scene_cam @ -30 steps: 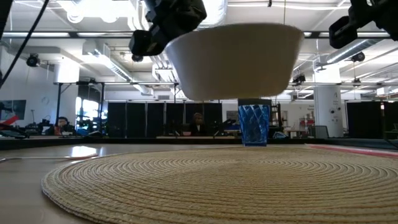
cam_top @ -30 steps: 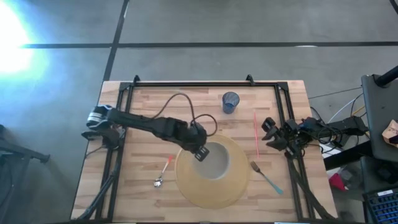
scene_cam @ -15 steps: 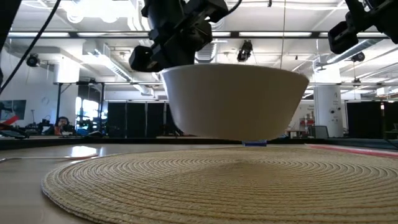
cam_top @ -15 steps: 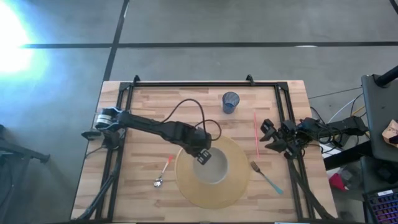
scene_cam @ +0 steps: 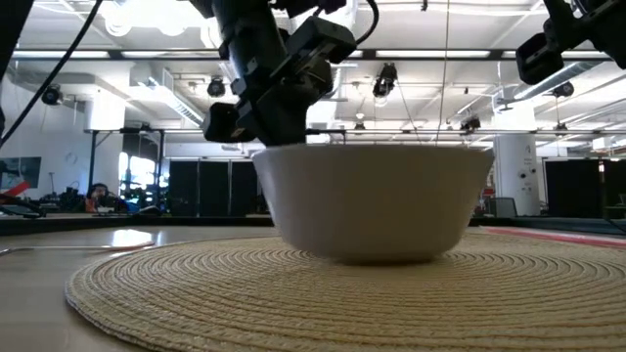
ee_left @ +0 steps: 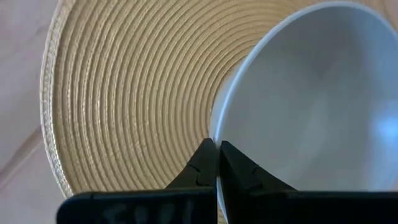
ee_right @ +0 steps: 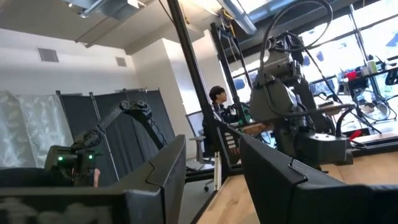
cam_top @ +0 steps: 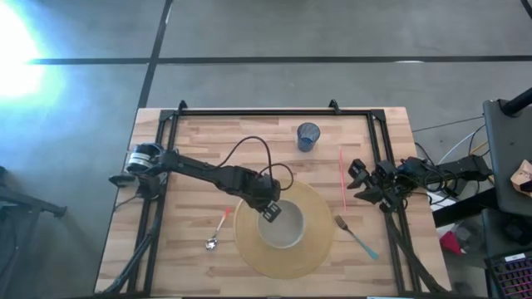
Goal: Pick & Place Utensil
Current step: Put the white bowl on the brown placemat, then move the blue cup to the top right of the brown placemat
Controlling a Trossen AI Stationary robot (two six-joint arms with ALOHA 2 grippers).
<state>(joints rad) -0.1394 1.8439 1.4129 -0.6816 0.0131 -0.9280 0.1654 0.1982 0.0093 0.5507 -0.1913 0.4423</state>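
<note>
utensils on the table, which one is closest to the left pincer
The spoon, lying on the wood just left of the woven placemat. The fork and the pink straw lie beyond the mat's right side, farther from the left pincer.

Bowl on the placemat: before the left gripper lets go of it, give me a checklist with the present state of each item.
1. Bowl seated on the placemat: ok, its base rests on the weave in the low view.
2. Bowl upright: ok, rim level.
3. Left gripper pinching the bowl's rim: ok, one finger on each side of the wall.
4. Bowl inside the mat's edge: ok, near the middle in the high view.
5. Spoon and fork off the mat, untouched: ok.
6. Right gripper away from the bowl: ok, parked at the table's right edge, fingers open.
</note>
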